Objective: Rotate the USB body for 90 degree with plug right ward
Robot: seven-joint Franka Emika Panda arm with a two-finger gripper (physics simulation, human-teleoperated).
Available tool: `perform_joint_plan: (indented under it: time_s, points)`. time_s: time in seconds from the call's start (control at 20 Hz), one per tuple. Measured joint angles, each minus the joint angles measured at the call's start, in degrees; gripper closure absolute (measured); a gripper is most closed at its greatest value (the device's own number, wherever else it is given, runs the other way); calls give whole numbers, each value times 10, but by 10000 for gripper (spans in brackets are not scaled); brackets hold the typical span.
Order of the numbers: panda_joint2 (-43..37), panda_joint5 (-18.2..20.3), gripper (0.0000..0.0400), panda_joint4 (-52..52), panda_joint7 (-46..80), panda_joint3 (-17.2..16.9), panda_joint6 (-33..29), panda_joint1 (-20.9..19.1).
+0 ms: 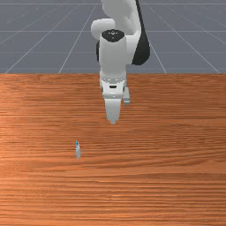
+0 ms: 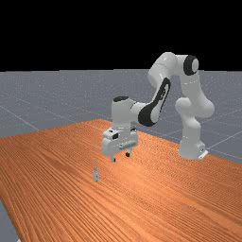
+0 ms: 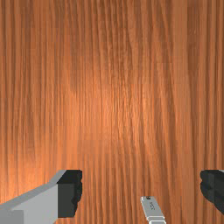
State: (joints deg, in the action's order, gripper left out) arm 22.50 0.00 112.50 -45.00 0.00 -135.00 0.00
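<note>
USB body (image 1: 78,150) on tabletop (image 1: 163,181), toward the front view's left, apart from the claw (image 2: 120,157). Claw released, fingers (image 3: 70,192) spread, holding nothing. Progress, judged: pre-grasp; grip, quarter turn, release remain. Arm (image 2: 161,94) reaches over tabletop; likely hindrance: claw's sideways offset.

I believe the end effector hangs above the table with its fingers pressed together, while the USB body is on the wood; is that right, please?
Not quite: the fingers are not pressed together; the wrist view shows them standing wide apart. The rest holds: the end effector hangs above the table, and the USB body is on the wood.
</note>
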Motion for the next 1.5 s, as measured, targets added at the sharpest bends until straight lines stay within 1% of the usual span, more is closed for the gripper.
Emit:
perform_joint_plan:
  time_s: [0.05, 0.1, 0.15, 0.2, 0.25, 0.3, 0.35, 0.4, 0.45, 0.5, 0.6, 0.65, 0.7, 0.75, 0.8, 0.85, 1.0, 1.05, 1.2, 1.5]
  points:
    - [0, 0, 157, 0, 0, 0, 0, 0]
    - [0, 0, 252, 0, 0, 0, 0, 0]
    - [0, 0, 310, 0, 0, 0, 0, 0]
    - [0, 0, 346, 0, 0, 0, 0, 0]
    - [0, 0, 367, 0, 0, 0, 0, 0]
    - [0, -15, 380, 0, 9, -7, 0, 5]
    - [0, -15, 388, 0, 5, -7, 0, 3]
    - [0, -21, 393, 0, 5, -11, 0, 2]
    - [1, -43, 395, -1, 15, -22, 1, 7]
    - [1, -43, 397, -2, 7, -25, 0, 1]
    - [6, -80, 399, -7, 7, -49, -1, -1]
    - [9, -77, 399, -11, -13, -54, -3, -15]
    - [12, -58, 400, -16, -44, -51, -3, -34]
    - [17, -60, 400, -22, -58, -57, -4, -44]
    - [21, -46, 400, -30, -84, -55, -2, -61]
    - [27, -14, 400, -41, -156, -38, 5, -92]
    - [45, -8, 400, -69, -209, -43, 14, -125]
    - [65, -11, 400, -98, -173, -54, 48, -122]
    - [104, -12, 400, -110, -170, -56, 33, -123]
    - [162, -7, 400, -103, -170, -52, -38, -126]
